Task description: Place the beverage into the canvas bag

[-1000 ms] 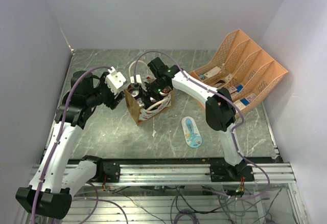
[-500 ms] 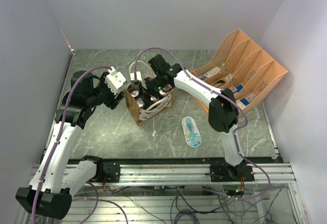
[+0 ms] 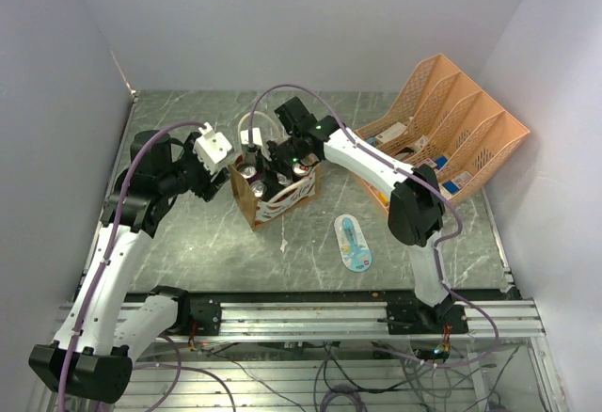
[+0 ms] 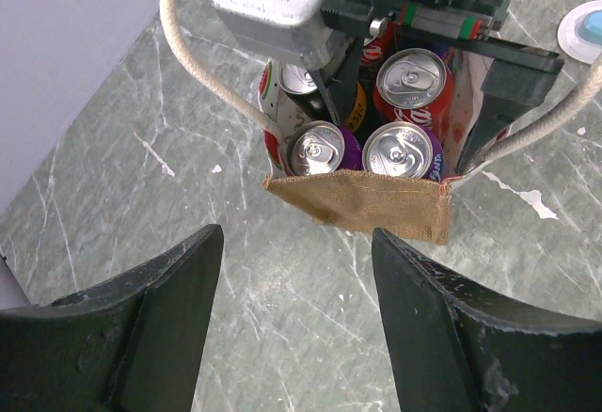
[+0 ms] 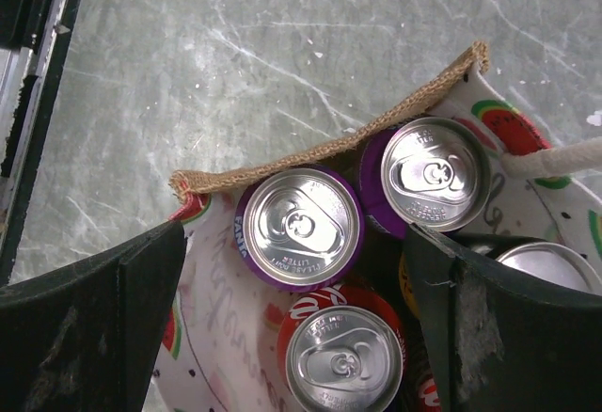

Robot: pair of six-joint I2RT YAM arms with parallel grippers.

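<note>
The canvas bag [image 3: 268,207] stands open at the table's middle, tan with watermelon prints and white handles. It holds several upright beverage cans. In the right wrist view I see two purple cans [image 5: 299,226], a red can [image 5: 343,363] and the bag's rim [image 5: 282,163]. My right gripper [image 3: 283,164] hangs over the bag's mouth, open, its fingers [image 5: 94,318] spread either side of the red can without touching it. My left gripper [image 3: 222,184] is open and empty just left of the bag. The left wrist view shows the bag [image 4: 357,200] beyond the left gripper [image 4: 296,323].
An orange mesh desk organizer [image 3: 451,139] with small cartons stands at the back right. A white and blue oval item [image 3: 353,241] lies on the table right of the bag. Grey walls close in on the left, back and right.
My right gripper has risen slightly over the bag, and its elbow has swung right. The left arm and the bag have not moved.
</note>
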